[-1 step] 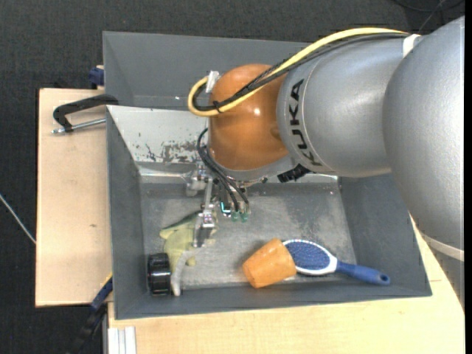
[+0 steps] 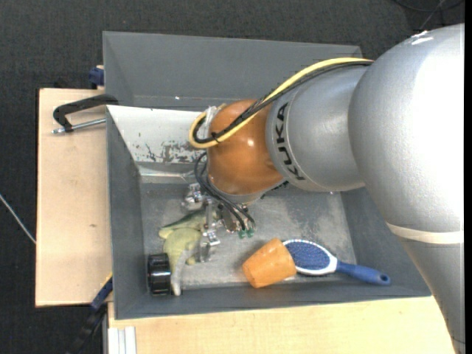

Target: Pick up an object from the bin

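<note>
The hand (image 2: 207,231) hangs low just beside a pale green thing (image 2: 179,240), likely to grip it; whether apart or together, I cannot tell.

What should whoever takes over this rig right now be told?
Gripper: low in the bin, over the right edge of a pale yellow-green floppy thing, front left.
Nearby: black cylinder in the front left corner; orange cone and blue brush along the front wall.
Done: arm is down among the things. Left: grasp one, lift it out.
</note>
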### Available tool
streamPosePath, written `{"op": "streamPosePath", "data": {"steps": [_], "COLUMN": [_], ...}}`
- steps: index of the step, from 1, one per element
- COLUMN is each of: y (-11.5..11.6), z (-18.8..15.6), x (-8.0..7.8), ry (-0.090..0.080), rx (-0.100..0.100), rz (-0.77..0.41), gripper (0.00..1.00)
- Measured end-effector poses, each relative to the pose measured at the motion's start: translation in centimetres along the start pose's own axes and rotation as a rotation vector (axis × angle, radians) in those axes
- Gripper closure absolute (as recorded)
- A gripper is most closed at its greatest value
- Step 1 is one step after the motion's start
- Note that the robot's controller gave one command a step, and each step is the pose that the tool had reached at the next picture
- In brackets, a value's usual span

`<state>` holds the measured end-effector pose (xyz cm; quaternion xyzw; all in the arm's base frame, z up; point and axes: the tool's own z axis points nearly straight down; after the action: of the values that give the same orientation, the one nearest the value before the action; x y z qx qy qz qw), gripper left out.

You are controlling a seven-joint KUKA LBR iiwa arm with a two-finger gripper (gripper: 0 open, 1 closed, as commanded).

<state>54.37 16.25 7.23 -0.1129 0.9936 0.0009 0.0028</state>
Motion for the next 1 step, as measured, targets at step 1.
{"op": "streamPosePath", "data": {"steps": [1], "y": [0.79], "z": [-2.98], "x": [0.75], "ry": [-0.002], "rx": [-0.001], "rz": [-0.226], "gripper": [0.00]}}
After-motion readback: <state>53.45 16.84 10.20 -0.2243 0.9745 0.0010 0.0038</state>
